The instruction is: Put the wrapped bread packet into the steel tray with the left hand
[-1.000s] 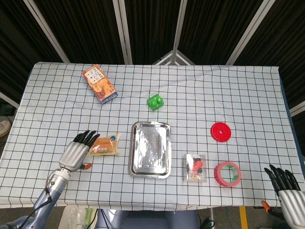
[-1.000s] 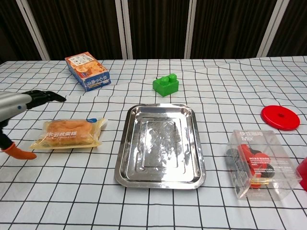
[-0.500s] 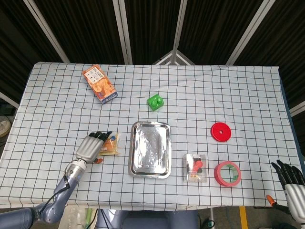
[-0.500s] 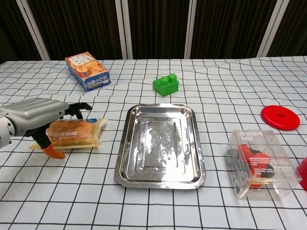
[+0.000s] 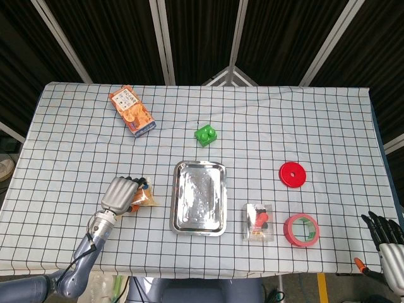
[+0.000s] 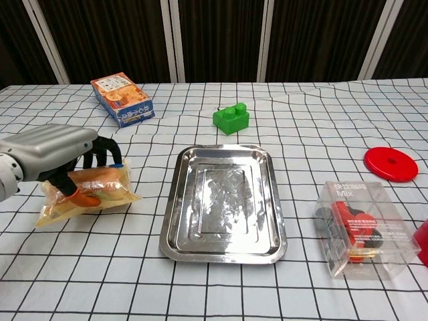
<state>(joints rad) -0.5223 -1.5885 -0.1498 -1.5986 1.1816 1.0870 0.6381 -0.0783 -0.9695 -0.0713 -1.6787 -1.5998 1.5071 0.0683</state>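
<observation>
The wrapped bread packet [image 5: 144,196], clear film over an orange-brown bun, lies left of the steel tray [image 5: 199,199]. My left hand [image 5: 119,194] is over its left part. In the chest view the left hand [image 6: 55,152] grips the bread packet [image 6: 95,191], dark fingers curled over the top and the orange-tipped thumb against its front. The packet sits tilted, a short gap left of the empty tray [image 6: 224,200]. My right hand [image 5: 389,238] hangs off the table's front right corner, fingers apart, holding nothing.
An orange snack box [image 5: 132,111] lies at the back left and a green block [image 5: 205,134] behind the tray. Right of the tray are a red disc [image 5: 293,173], a clear plastic box [image 5: 259,221] and a pink tape roll [image 5: 301,229].
My left hand slid right over the bread packet and closed its fingers on it; the packet now sits tilted and bunched. The right hand has shifted slightly toward the frame's corner.
</observation>
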